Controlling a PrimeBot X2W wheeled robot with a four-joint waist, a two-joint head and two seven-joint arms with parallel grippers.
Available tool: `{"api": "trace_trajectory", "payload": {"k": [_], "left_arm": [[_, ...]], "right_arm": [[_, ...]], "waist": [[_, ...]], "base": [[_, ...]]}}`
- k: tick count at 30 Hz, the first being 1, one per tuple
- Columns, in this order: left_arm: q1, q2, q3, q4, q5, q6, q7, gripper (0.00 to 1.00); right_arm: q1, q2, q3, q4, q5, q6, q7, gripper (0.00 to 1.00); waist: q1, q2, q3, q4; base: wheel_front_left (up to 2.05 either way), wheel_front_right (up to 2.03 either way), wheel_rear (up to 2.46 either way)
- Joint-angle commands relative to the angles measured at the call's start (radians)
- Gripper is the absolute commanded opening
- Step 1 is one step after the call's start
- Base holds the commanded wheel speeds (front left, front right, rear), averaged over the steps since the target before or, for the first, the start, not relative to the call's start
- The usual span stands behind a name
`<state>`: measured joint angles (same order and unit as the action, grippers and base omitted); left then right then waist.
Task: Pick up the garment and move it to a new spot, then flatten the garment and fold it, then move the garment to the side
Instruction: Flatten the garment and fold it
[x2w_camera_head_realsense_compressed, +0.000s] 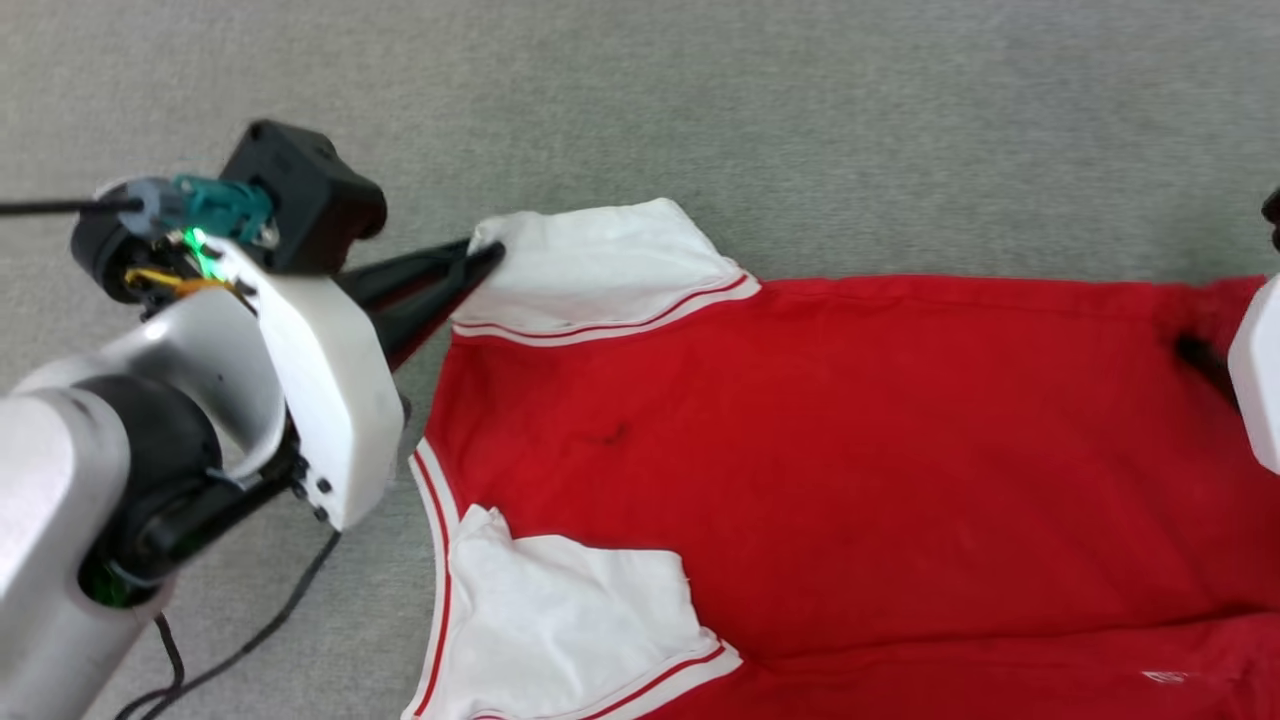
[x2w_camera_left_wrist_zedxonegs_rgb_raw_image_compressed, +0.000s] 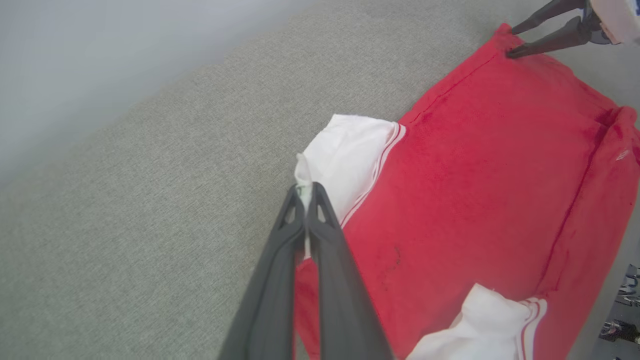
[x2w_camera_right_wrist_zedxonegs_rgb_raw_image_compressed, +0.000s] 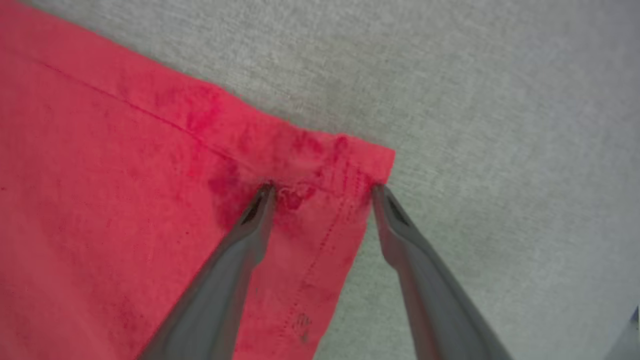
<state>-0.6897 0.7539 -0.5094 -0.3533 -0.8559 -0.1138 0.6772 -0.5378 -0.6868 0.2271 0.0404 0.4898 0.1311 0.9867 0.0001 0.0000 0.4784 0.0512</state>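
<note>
On the grey surface (x2w_camera_head_realsense_compressed: 700, 100), where the garment (x2w_camera_head_realsense_compressed: 800, 450) is lying spread out, you are pinching its white sleeve (x2w_camera_head_realsense_compressed: 590, 265) in the left gripper (x2w_camera_left_wrist_zedxonegs_rgb_raw_image_compressed: 304, 192) while the right gripper (x2w_camera_right_wrist_zedxonegs_rgb_raw_image_compressed: 322, 189) is straddling the hem corner (x2w_camera_right_wrist_zedxonegs_rgb_raw_image_compressed: 370, 160) with fingers spread, so you should be closing that side before tensioning both ends evenly.

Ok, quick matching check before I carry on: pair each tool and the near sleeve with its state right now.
1 left tool
2 right tool
3 near sleeve

A open, tips at the garment's red hem corner
B lying free, ungripped
C shut on the far sleeve's white edge

Pairs: 1-C, 2-A, 3-B
</note>
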Motion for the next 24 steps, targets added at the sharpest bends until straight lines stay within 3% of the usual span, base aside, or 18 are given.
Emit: {"api": "trace_trajectory", "payload": {"k": [1, 9, 10, 11, 12, 24], "left_arm": [[0.025, -0.003, -0.005, -0.01, 0.005, 0.003, -0.012, 0.0], [0.059, -0.01, -0.021, -0.041, 0.009, 0.005, -0.032, 0.0], [0.061, -0.01, -0.021, -0.04, 0.011, 0.006, -0.035, 0.0], [0.064, -0.01, -0.022, -0.039, 0.014, 0.005, -0.038, 0.0], [0.067, -0.009, -0.022, -0.035, 0.017, 0.007, -0.041, 0.0], [0.16, 0.001, -0.008, 0.045, 0.032, 0.033, -0.13, 0.0]], "right_arm": [[-0.023, 0.008, 0.007, 0.023, 0.001, -0.001, 0.007, 1.0], [0.013, 0.042, 0.097, 0.179, 0.004, -0.001, 0.018, 1.0], [0.02, 0.042, 0.108, 0.192, 0.008, -0.001, 0.019, 0.44], [0.022, 0.042, 0.114, 0.202, 0.013, -0.001, 0.014, 0.04], [0.024, 0.042, 0.118, 0.208, 0.017, -0.001, 0.006, 0.0], [0.006, 0.048, -0.001, 0.173, 0.11, -0.001, -0.132, 0.0]], "waist": [[-0.0001, 0.0, 0.016, 0.02], [-0.0001, 0.0, 0.031, 0.062], [-0.0001, 0.0, 0.031, 0.064], [-0.0001, 0.0, 0.029, 0.065], [-0.0001, 0.0, 0.026, 0.066], [-0.0001, 0.0, -0.135, 0.041]], "base": [[0.0, 0.0, 0.0], [0.0, 0.0, 0.0], [0.0, 0.0, 0.0], [0.0, 0.0, 0.0], [0.0, 0.0, 0.0], [0.0, 0.0, 0.0]]}}
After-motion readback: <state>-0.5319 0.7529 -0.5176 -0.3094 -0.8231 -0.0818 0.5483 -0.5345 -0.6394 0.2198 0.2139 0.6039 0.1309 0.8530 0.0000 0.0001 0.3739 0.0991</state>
